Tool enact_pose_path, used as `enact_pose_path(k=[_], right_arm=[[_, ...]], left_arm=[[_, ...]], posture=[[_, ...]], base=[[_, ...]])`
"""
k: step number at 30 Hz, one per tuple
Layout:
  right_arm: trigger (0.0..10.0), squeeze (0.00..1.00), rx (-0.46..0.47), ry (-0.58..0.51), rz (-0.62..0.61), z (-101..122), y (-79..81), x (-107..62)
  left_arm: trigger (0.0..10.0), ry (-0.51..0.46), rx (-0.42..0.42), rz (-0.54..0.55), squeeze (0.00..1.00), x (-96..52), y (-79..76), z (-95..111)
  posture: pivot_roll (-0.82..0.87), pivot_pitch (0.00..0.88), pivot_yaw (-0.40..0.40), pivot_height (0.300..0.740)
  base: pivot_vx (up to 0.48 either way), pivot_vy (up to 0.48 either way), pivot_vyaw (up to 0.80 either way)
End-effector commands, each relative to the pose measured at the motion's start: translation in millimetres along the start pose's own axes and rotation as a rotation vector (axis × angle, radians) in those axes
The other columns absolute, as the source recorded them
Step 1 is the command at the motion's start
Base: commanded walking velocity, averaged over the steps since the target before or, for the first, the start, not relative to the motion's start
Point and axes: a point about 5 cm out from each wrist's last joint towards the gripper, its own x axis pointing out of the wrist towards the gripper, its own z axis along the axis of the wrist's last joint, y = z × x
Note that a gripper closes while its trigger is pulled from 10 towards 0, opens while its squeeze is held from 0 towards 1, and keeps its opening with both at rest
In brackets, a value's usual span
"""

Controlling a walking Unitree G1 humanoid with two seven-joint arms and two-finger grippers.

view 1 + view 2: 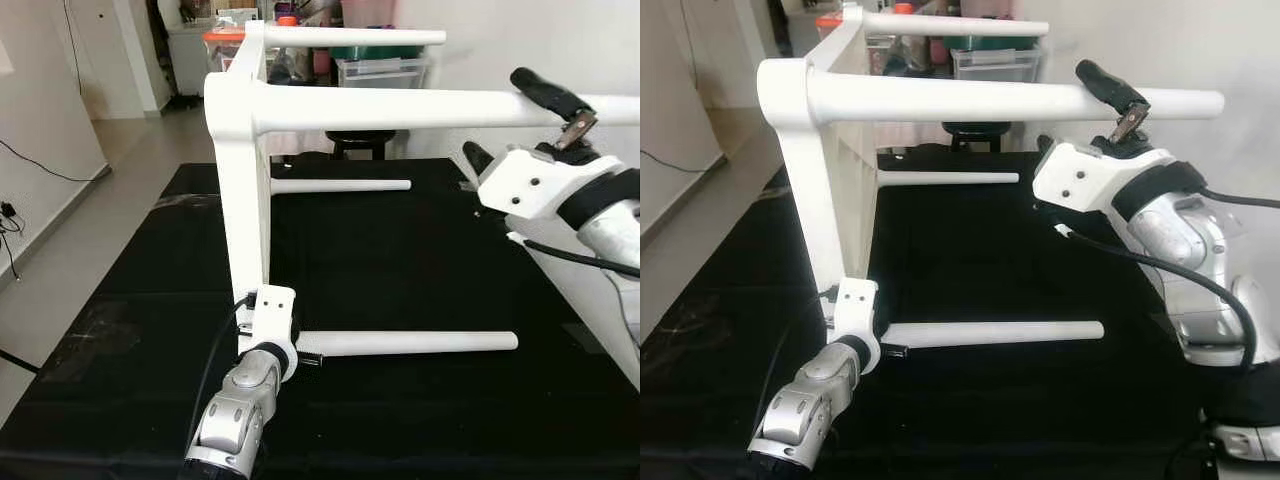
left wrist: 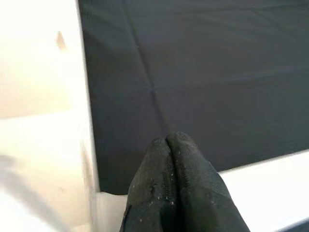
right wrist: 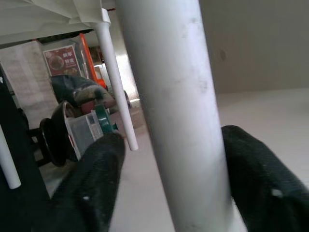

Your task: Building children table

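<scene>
A black cloth [image 1: 420, 270] covers the worktop [image 1: 120, 400], creased and faintly scuffed near the left claw [image 1: 308, 358]. Beyond the right claw [image 1: 505, 125], a dark round stool [image 1: 360, 142] stands just past the worktop's far edge, with clear plastic storage bins [image 1: 385, 70] behind it. Well left of the left claw, a black cable [image 1: 40, 165] runs along a pale wall above grey floor [image 1: 140, 180].
</scene>
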Motion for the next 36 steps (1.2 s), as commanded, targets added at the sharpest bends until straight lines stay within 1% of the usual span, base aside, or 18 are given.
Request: enact_pose_path(k=[1, 6, 9, 12, 14, 16, 18, 22, 23, 24, 26, 27, 29, 30, 32, 34, 35, 36], right_arm=[[0.0, 0.00, 0.012, 0.010, 0.035, -2.4, 5.6, 1.0], [0.0, 0.00, 0.019, 0.014, 0.038, -3.0, 7.0, 0.7], [0.0, 0.00, 0.030, 0.016, 0.042, -2.2, 7.4, 0.9], [0.0, 0.00, 0.038, 0.019, 0.040, -1.4, 6.0, 1.1], [0.0, 0.00, 0.038, 0.019, 0.040, -1.4, 6.0, 1.1], [0.0, 0.00, 0.042, 0.026, 0.042, -1.4, 5.5, 1.2], [0.0, 0.00, 0.044, 0.030, 0.044, -1.8, 5.5, 1.3], [0.0, 0.00, 0.044, 0.030, 0.044, -1.8, 5.5, 1.3], [0.0, 0.00, 0.048, 0.039, 0.046, -3.0, 5.8, 1.2], [0.0, 0.00, 0.048, 0.039, 0.046, -3.0, 5.8, 1.2], [0.0, 0.00, 0.052, 0.110, 0.053, -14.6, 7.3, -0.2], [0.0, 0.00, 0.052, 0.110, 0.053, -14.6, 7.3, -0.2], [0.0, 0.00, 0.060, 0.208, 0.059, -30.0, 8.1, -3.6], [0.0, 0.00, 0.068, 0.244, 0.060, -35.6, 8.3, -5.4], [0.0, 0.00, 0.074, 0.264, 0.061, -38.6, 8.4, -6.5], [0.0, 0.00, 0.109, 0.394, 0.072, -60.6, 12.3, -17.4], [0.0, 0.00, 0.109, 0.394, 0.072, -60.6, 12.3, -17.4], [0.0, 0.00, 0.126, 0.457, 0.078, -70.3, 15.5, -24.3]], left_arm=[[10.0, -0.039, 0.064, 0.066, 0.00, 0.0, 6.3, 1.8], [10.0, -0.083, 0.102, 0.091, 0.00, -2.5, 6.3, 6.3], [10.0, -0.117, 0.118, 0.151, 0.00, -8.0, 13.1, 8.9], [10.0, -0.132, 0.124, 0.239, 0.00, -12.6, 27.3, 10.4], [10.0, -0.132, 0.124, 0.239, 0.00, -12.6, 27.3, 10.4], [10.0, -0.152, 0.095, 0.337, 0.00, -19.3, 47.1, 13.7], [10.0, -0.164, 0.084, 0.377, 0.00, -22.7, 55.3, 15.6], [10.0, -0.164, 0.084, 0.377, 0.00, -22.7, 55.3, 15.6], [10.0, -0.182, 0.082, 0.428, 0.00, -27.4, 66.0, 18.4], [10.0, -0.182, 0.082, 0.428, 0.00, -27.4, 66.0, 18.4], [10.0, -0.226, 0.070, 0.614, 0.00, -44.5, 114.5, 25.6], [10.0, -0.226, 0.070, 0.614, 0.00, -44.5, 114.5, 25.6], [10.0, -0.253, 0.050, 0.759, 0.00, -61.6, 157.0, 29.9], [10.0, -0.261, 0.050, 0.790, 0.00, -66.3, 167.4, 31.5], [10.0, -0.267, 0.053, 0.805, 0.00, -68.6, 172.5, 32.5], [10.0, -0.331, 0.111, 0.925, 0.00, -88.4, 219.5, 58.2], [10.0, -0.331, 0.111, 0.925, 0.00, -88.4, 219.5, 58.2], [10.0, -0.373, 0.136, 0.985, 0.00, -101.0, 244.8, 76.5]], posture=[[-0.15, 0.000, -0.032, 0.740], [-0.14, 0.000, -0.034, 0.740], [-0.14, 0.000, -0.031, 0.740], [-0.15, 0.000, -0.032, 0.740], [-0.15, 0.000, -0.032, 0.740], [-0.14, 0.000, -0.035, 0.740], [-0.14, 0.000, -0.035, 0.740], [-0.14, 0.000, -0.035, 0.740], [-0.14, 0.000, -0.038, 0.740], [-0.14, 0.000, -0.038, 0.740], [-0.14, 0.000, -0.046, 0.740], [-0.14, 0.000, -0.046, 0.740], [-0.14, 0.000, -0.049, 0.740], [-0.14, 0.000, -0.052, 0.740], [-0.14, 0.000, -0.052, 0.740], [-0.12, 0.000, -0.058, 0.740], [-0.12, 0.000, -0.058, 0.740], [-0.11, 0.000, -0.060, 0.740]], base=[[0.000, 0.000, 0.00], [0.000, 0.000, 0.00], [0.000, 0.000, 0.00], [0.000, 0.000, 0.00], [0.000, 0.000, 0.00], [0.000, 0.000, 0.00], [0.000, 0.000, 0.00], [0.000, 0.000, 0.00], [0.000, 0.000, 0.00], [0.000, 0.000, 0.00], [0.000, 0.000, 0.00], [0.000, 0.000, 0.00], [0.000, 0.000, 0.00], [0.000, 0.000, 0.00], [0.000, 0.000, 0.00], [0.000, 0.000, 0.00], [0.000, 0.000, 0.00], [0.000, 0.000, 0.00]])
